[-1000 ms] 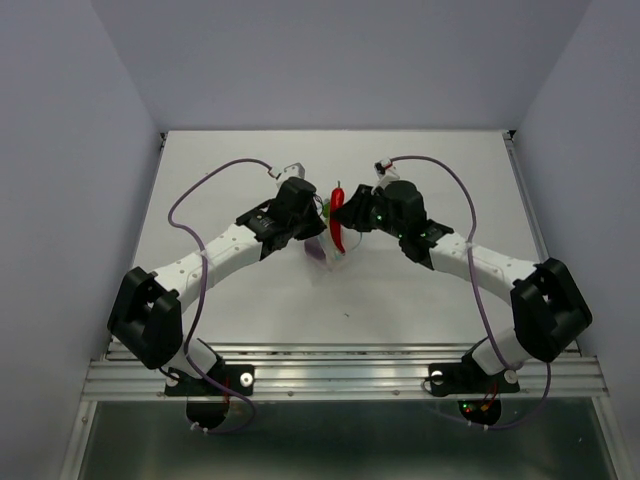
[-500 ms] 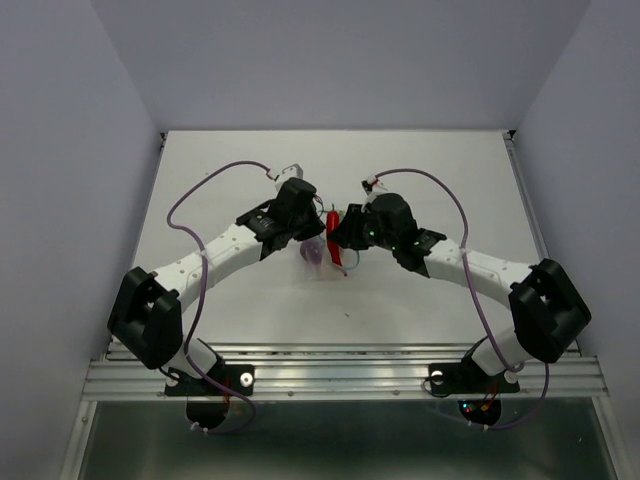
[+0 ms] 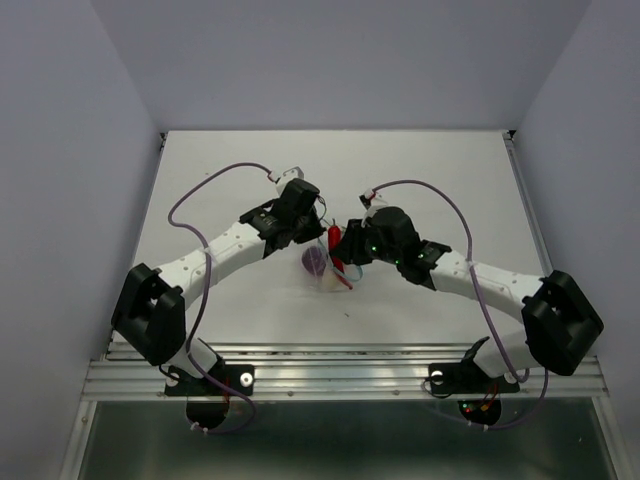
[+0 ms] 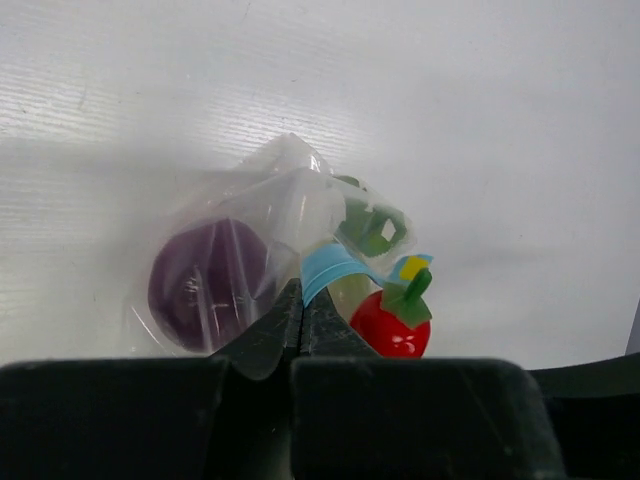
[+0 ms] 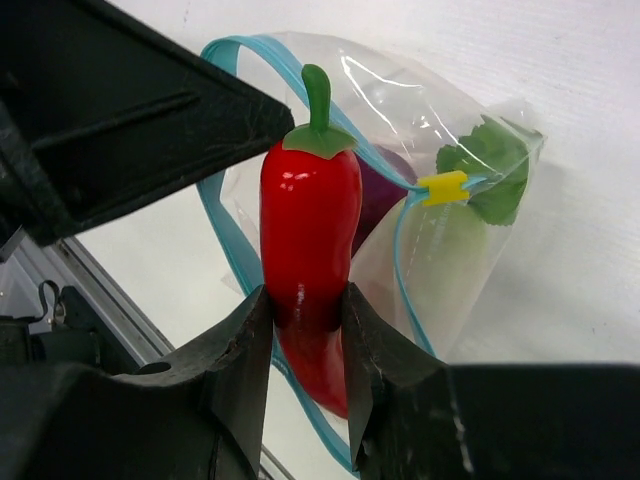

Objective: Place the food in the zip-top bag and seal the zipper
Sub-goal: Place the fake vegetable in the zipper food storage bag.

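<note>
The clear zip-top bag [image 4: 285, 215] hangs from my left gripper [image 4: 302, 305], which is shut on its blue zipper [image 4: 335, 265] edge. The purple onion [image 4: 205, 285] and the white radish [image 4: 305, 205] with green leaves [image 5: 495, 170] are inside the bag. My right gripper [image 5: 305, 310] is shut on the red chili pepper [image 5: 310, 240] and holds it stem-up at the open bag mouth [image 5: 225, 230]. In the top view both grippers meet at mid-table, left [image 3: 318, 238] and right [image 3: 345, 255], with the onion [image 3: 315, 262] and the chili [image 3: 338, 266] between them.
A yellow slider [image 5: 445, 185] sits on the zipper track. The white table [image 3: 430, 170] has low side rails and grey walls around it. A metal rail [image 3: 340, 365] runs along the near edge. Purple cables loop over both arms.
My right gripper has moved toward the near side and down with the chili, from above the bag to its mouth. The left gripper still holds the bag edge.
</note>
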`<state>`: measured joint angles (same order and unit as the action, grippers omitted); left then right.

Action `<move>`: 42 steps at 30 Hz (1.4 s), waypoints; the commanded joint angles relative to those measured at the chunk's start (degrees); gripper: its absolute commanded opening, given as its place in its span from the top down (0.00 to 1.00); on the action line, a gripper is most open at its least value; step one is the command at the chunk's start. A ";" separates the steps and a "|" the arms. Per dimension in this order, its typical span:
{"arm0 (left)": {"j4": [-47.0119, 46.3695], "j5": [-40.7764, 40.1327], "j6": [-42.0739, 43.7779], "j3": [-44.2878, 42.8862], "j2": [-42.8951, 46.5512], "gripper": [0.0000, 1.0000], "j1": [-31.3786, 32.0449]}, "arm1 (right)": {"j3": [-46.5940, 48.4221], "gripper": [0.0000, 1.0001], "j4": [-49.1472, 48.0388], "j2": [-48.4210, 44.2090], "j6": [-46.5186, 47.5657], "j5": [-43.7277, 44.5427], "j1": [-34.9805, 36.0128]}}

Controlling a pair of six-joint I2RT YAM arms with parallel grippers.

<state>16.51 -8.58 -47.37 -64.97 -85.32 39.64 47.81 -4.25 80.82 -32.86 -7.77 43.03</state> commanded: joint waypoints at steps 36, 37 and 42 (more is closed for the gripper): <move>-2.54 -0.91 4.92 1.07 6.04 1.00 1.58 | 18.01 0.88 20.69 6.46 -9.58 22.26 2.77; -2.54 -0.91 5.10 1.16 5.87 1.00 1.84 | 18.45 0.88 20.69 6.72 -10.89 23.40 2.16; -2.80 -0.82 5.80 1.42 5.43 1.00 4.30 | 20.57 0.88 20.51 7.95 -16.26 28.94 1.62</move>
<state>15.38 -8.64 -42.92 -64.20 -80.79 42.02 65.12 15.92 88.27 -43.16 12.64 45.41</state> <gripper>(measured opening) 0.041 0.350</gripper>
